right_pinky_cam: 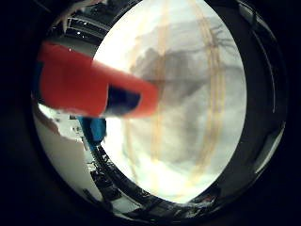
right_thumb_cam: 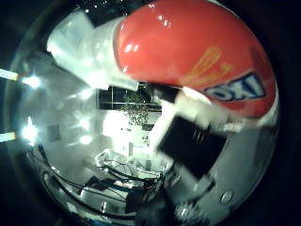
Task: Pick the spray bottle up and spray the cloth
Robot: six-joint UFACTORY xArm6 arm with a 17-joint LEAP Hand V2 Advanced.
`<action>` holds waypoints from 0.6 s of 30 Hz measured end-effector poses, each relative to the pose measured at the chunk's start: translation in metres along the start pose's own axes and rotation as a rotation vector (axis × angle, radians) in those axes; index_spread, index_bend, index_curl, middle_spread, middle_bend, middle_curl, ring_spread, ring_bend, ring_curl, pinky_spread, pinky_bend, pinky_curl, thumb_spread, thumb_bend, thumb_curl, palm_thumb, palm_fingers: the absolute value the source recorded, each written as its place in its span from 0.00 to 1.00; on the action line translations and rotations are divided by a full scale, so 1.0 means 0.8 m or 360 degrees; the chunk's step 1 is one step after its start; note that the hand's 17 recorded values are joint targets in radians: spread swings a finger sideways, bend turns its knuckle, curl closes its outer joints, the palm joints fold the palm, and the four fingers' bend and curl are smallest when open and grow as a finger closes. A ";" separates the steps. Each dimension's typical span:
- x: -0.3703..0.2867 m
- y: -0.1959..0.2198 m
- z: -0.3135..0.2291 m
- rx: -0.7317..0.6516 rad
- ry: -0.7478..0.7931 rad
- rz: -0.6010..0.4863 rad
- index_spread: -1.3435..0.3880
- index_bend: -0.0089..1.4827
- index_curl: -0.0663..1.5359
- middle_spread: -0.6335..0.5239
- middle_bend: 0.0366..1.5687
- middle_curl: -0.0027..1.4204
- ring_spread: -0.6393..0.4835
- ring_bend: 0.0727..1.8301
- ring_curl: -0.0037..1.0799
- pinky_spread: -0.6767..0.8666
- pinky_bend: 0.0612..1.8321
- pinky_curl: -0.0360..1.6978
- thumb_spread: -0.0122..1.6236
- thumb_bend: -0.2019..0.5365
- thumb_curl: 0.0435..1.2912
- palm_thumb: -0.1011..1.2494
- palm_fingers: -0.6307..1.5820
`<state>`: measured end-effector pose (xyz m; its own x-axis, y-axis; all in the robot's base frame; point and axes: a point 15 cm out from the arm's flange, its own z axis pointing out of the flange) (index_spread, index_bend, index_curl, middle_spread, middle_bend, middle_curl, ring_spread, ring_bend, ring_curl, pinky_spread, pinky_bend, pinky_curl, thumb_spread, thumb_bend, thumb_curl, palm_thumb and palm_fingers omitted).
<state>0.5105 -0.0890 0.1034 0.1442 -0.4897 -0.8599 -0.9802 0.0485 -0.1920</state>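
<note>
The spray bottle [right_thumb_cam: 188, 47] is red-orange with a blue label and lies close against my palm, filling much of the thumb side view. Its white spray head [right_thumb_cam: 85, 47] sticks out at one end. In the little finger side view the bottle's red body [right_pinky_cam: 80, 80] and a blue part of it [right_pinky_cam: 122, 99] hang over the cloth [right_pinky_cam: 188, 104], which is white with pale yellow stripes and lies spread and wrinkled below. A black and white finger of my right hand [right_thumb_cam: 188, 141] is curled against the bottle's side.
A dark surface [right_pinky_cam: 66, 155] shows beside the cloth's edge. A teal part of the hand [right_pinky_cam: 94, 127] sits under the bottle. The thumb side view looks out past the bottle at a room with bright lights [right_thumb_cam: 33, 83] and distant furniture.
</note>
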 end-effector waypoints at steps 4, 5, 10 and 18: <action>-0.024 -0.007 0.020 -0.0024 -0.0070 -0.0016 0.63 0.65 0.44 0.47 0.72 0.48 0.40 0.63 0.54 0.27 0.60 0.39 0.55 0.27 0.26 0.71 0.88; -0.029 -0.009 0.021 -0.0022 -0.0078 -0.0022 0.64 0.69 0.46 0.47 0.74 0.48 0.40 0.65 0.55 0.27 0.61 0.41 0.55 0.27 0.27 0.73 0.86; -0.057 -0.020 0.018 0.0024 -0.0118 -0.0049 0.67 0.78 0.49 0.48 0.82 0.49 0.41 0.74 0.60 0.30 0.65 0.50 0.55 0.28 0.34 0.87 0.82; -0.148 -0.030 -0.019 0.0049 -0.0062 -0.0190 0.68 0.81 0.49 0.49 0.87 0.47 0.43 0.78 0.60 0.33 0.61 0.65 0.55 0.26 0.44 0.91 0.81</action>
<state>0.5152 -0.0456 0.2171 0.2655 -0.4595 -0.8476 -0.9511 0.0190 -0.3083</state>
